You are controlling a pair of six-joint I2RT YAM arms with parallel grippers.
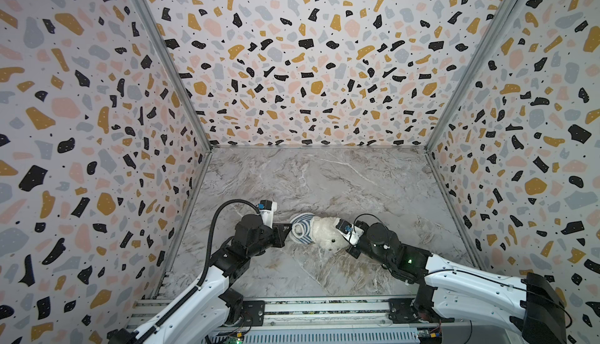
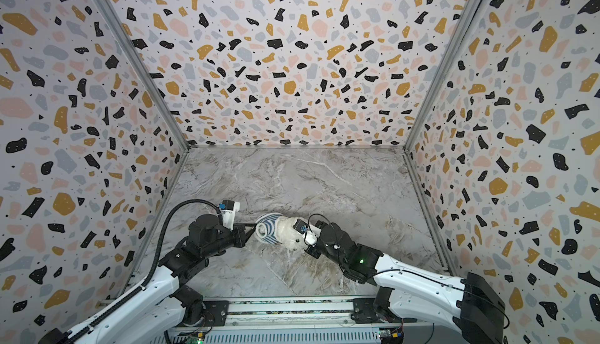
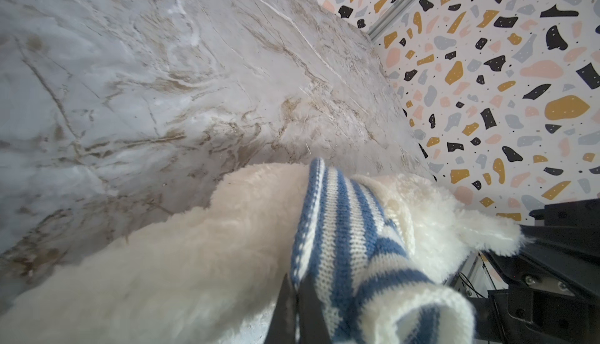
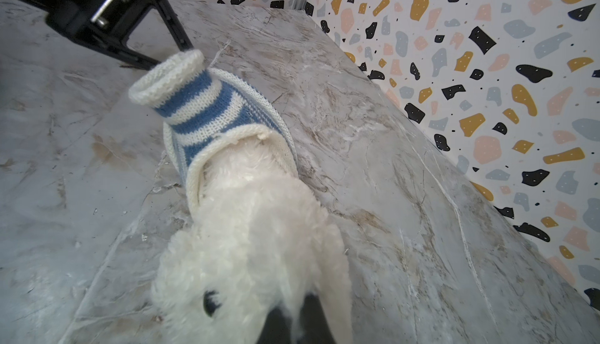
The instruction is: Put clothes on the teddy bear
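Roughly, bear [image 1: 329, 235] is held above table [image 1: 324, 180] lengthwise between both grippers: head end at right gripper [image 4: 293, 323], jaws clamped on its fur, shirt [image 3: 344, 228] bunched over far end at left gripper [image 3: 297, 297], jaws pinching its hem, so pull likely runs headward

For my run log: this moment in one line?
left gripper: shut on striped shirt | right gripper: shut on teddy bear | stage: partly dressed
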